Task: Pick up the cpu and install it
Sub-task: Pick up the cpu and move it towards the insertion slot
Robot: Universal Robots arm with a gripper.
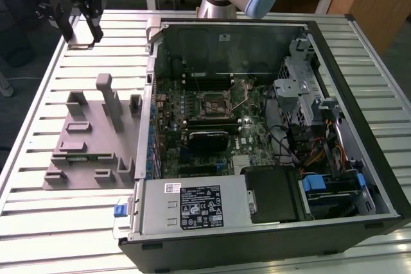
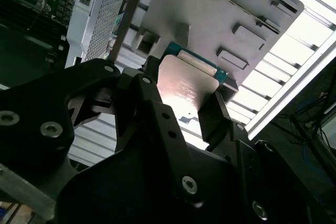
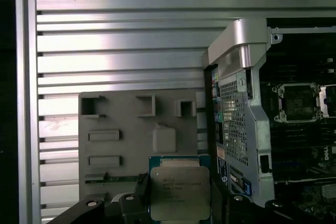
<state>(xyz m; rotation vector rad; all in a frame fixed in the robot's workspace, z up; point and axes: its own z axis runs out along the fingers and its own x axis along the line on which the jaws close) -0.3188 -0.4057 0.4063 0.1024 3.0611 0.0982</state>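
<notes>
Exterior view: one gripper high over the table corner, beyond one grey tray, likely for clearance beside the one open case.

Second wrist view: clamps one cpu by opposite edges between two fingers, leaving its face free.

First wrist view: holds that cpu flat, seen against the tray, well apart from the one socket.

cpu side edges partly hidden behind pincer.
</notes>
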